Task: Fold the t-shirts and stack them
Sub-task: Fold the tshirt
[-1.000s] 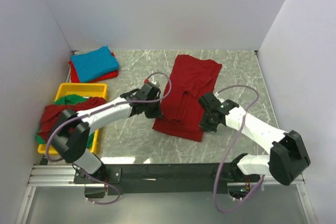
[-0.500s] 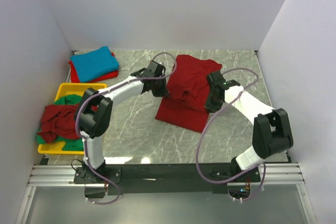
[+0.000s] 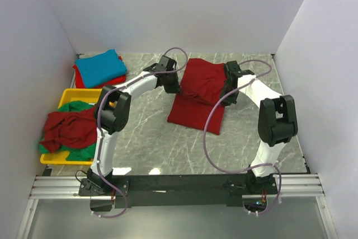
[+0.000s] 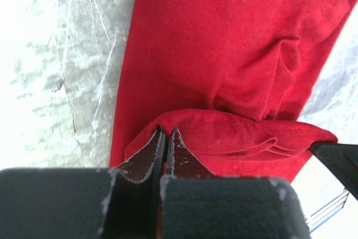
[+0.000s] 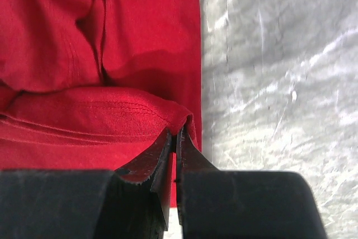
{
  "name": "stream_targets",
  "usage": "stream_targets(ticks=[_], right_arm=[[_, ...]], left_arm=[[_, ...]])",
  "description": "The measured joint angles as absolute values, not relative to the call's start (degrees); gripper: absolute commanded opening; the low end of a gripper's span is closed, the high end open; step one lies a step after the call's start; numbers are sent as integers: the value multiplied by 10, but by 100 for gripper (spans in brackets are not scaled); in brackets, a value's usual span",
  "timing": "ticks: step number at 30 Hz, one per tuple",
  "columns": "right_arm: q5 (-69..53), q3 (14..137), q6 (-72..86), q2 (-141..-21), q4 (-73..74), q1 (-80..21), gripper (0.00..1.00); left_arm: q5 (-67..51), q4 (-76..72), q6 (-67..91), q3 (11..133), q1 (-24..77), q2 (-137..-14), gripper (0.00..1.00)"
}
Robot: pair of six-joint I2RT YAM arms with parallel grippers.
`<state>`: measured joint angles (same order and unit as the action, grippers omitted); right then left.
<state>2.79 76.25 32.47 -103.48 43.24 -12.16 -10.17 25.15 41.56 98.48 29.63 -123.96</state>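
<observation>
Dark red t-shirt (image 3: pixel 193 113) lies lengthwise near-to-far between my left pincer (image 4: pixel 166 134) and right pincer (image 5: pixel 178 135) (both pinched shut on its raised fold).

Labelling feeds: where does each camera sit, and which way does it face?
Top external: above, behind the robot, looking down at the table; both arms show.
Left wrist: on that arm, looking along the left gripper pinching the dark red t-shirt.
Right wrist: same, right gripper, opposite edge.
Both wrist views share that t-shirt.

Bright light shining from above, soft shadow lying on the dark red t-shirt (image 5: pixel 56 32), glare washing out the table (image 4: pixel 28 54) in the left wrist view.
</observation>
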Motion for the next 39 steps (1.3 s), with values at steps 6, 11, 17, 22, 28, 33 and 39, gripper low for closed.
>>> stream_targets(ticks=[6, 11, 17, 22, 28, 33, 39], right_arm=[[23, 795, 310, -1074, 439, -114, 0], [18, 811, 302, -1092, 444, -111, 43], [6, 838, 289, -1088, 444, -107, 50], [3, 828, 288, -1051, 437, -107, 51], [-14, 770, 289, -991, 428, -107, 51], [-27, 710, 292, -962, 417, -109, 51], [-45, 599, 306, -925, 389, -122, 50]], left_arm=[[-109, 260, 413, 1009, 291, -1266, 9], [-108, 263, 413, 1019, 286, -1271, 71], [-94, 254, 411, 1005, 280, -1257, 81], [-92, 234, 406, 929, 278, -1192, 81], [-103, 205, 399, 836, 279, -1134, 80], [-109, 195, 399, 772, 280, -1111, 79], [-117, 187, 399, 721, 286, -1087, 75]])
